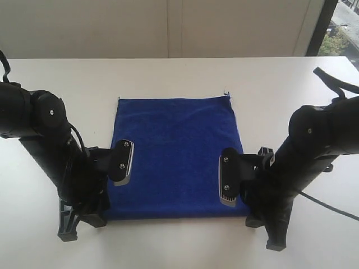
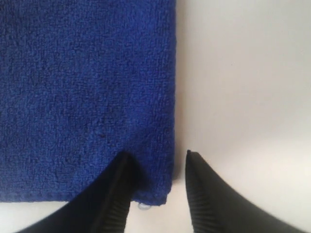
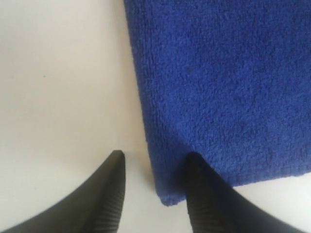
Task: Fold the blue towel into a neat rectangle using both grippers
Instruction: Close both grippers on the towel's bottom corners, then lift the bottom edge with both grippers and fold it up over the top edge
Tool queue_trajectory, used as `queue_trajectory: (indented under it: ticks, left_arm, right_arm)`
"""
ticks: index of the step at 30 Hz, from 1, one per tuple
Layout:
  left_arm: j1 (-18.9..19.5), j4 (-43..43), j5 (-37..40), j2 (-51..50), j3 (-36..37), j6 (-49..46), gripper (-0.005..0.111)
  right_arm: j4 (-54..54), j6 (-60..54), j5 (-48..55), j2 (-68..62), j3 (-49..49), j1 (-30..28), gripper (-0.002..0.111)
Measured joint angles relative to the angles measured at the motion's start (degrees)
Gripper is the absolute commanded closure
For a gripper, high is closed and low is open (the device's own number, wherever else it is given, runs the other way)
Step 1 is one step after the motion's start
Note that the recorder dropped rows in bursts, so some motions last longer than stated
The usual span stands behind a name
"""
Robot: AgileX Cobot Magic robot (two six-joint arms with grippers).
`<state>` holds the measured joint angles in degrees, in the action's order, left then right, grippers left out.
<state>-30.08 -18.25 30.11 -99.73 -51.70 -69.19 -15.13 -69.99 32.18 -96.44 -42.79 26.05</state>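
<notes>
The deep royal-blue terry towel [image 1: 176,148] lies flat on the white desk [image 1: 168,75], by its near edge. Corner-grasp step: the left black gripper [image 2: 156,155] and right black gripper [image 3: 154,154] straddle the towel's near corners, spread and empty. Next, both should pinch evenly.

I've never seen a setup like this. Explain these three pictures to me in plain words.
The machine has two black arms. The wide picture looks over a white table at a blue towel lying flat. The other two pictures come from cameras on the wrists, each looking past that gripper's two black fingers. The left gripper and the right gripper each straddle a side edge of the towel close to a corner, with one finger over cloth and one over table. Both are open and nothing is held yet.
</notes>
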Motion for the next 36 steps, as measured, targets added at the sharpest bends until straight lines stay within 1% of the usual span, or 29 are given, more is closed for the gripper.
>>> queue_trajectory:
  ticks: [2, 4, 6, 9, 13, 21, 24, 28, 36]
  left_arm:
    - [0.0, 0.0, 0.0, 0.0, 0.0, 0.0, 0.067]
    - [0.0, 0.0, 0.0, 0.0, 0.0, 0.0, 0.076]
    - [0.0, 0.0, -0.23, -0.09, 0.0, 0.0, 0.089]
    - [0.0, 0.0, -0.34, -0.09, 0.0, 0.0, 0.107]
    - [0.0, 0.0, -0.34, -0.09, 0.0, 0.0, 0.107]
    - [0.0, 2.85, -0.21, -0.09, 0.0, 0.0, 0.107]
    - [0.0, 3.41, 1.16, 0.39, 0.0, 0.1, 0.107]
    - [0.0, 3.8, 5.5, 3.41, 0.0, 1.65, 0.107]
    - [0.0, 2.72, 18.4, 10.65, 0.0, 2.77, 0.107]
  right_arm:
    - [0.0, 0.0, 0.0, -0.58, 0.0, 0.0, 0.07]
    - [-0.26, 0.0, 0.0, -0.97, -0.11, 0.0, 0.072]
    - [-0.42, 0.0, 0.32, -1.47, -0.19, 0.0, 0.078]
    - [-0.51, 0.0, 0.06, -1.85, -0.47, 0.0, 0.091]
    - [-0.51, 0.0, -0.99, -2.06, -0.6, 0.0, 0.108]
    - [-0.22, 0.0, -1.54, -1.68, -0.6, 0.0, 0.108]
    - [-0.22, 0.0, -0.82, -0.38, -0.37, 0.0, 0.108]
    - [-0.61, 1.42, 3.68, 4.52, -0.03, 0.13, 0.108]
    - [-2.72, 6.29, 12.25, 13.82, -0.03, 0.13, 0.108]
